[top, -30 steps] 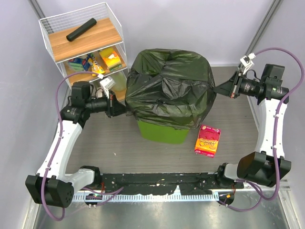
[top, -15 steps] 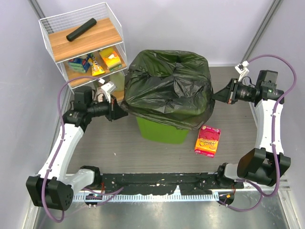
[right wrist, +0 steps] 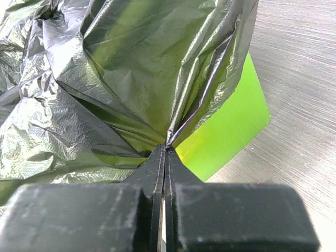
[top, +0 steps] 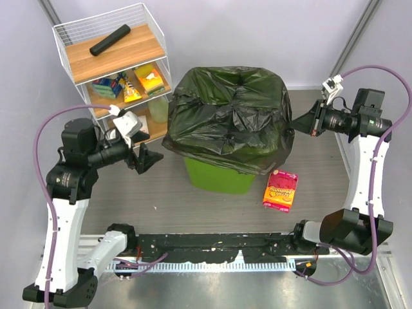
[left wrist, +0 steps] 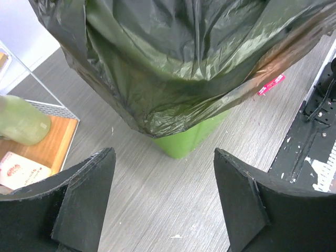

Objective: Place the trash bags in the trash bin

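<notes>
Black bag (top: 228, 119) draped over the top of the green bin (top: 219, 179), its skirt hanging down all sides; only the bin's lower part shows. Left gripper (top: 147, 158): jaws spread wide, grasping nothing, just left of the bag and apart from it, pointing at the bag's hanging edge. Right gripper (top: 296, 123): jaws clenched on a pinch of the bag's right edge, the film drawn taut into a fold at the fingertips. The bin stands mid-table (top: 161, 193), a grey wood-grain surface. A red packet (top: 280, 189) lies just right of the bin. Back left, a white wire rack (top: 67, 38) with wooden shelves carries a black roll (top: 109, 39) on top. Plain pale walls (top: 257, 32) enclose the table.
</notes>
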`<state>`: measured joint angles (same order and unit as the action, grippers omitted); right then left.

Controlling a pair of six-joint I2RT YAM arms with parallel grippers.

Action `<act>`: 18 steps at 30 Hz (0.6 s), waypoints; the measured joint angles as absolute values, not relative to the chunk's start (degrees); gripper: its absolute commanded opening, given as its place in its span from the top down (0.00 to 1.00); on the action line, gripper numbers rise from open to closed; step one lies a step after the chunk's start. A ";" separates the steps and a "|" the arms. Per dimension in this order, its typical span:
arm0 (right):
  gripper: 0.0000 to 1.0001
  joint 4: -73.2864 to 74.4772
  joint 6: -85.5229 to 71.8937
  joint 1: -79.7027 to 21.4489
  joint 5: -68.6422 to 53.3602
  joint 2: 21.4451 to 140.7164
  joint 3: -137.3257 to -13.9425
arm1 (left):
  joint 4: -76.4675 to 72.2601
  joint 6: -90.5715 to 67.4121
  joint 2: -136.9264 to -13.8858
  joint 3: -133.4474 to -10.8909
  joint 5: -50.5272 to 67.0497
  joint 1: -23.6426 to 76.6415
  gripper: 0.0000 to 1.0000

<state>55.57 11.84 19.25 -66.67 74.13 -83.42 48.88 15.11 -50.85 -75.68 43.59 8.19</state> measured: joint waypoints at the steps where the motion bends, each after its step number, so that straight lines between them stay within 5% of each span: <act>1: 0.99 55.59 11.81 19.22 -66.70 74.13 -83.74 | 49.36 15.53 -51.18 -76.86 43.70 8.21 0.19; 13: 0.99 55.51 9.89 18.63 -66.65 74.13 -85.06 | 49.56 16.67 -63.22 -81.80 45.65 8.73 0.16; 18: 0.99 55.31 9.28 18.44 -66.63 74.13 -85.62 | 48.58 16.43 -63.83 -81.14 46.26 9.85 0.25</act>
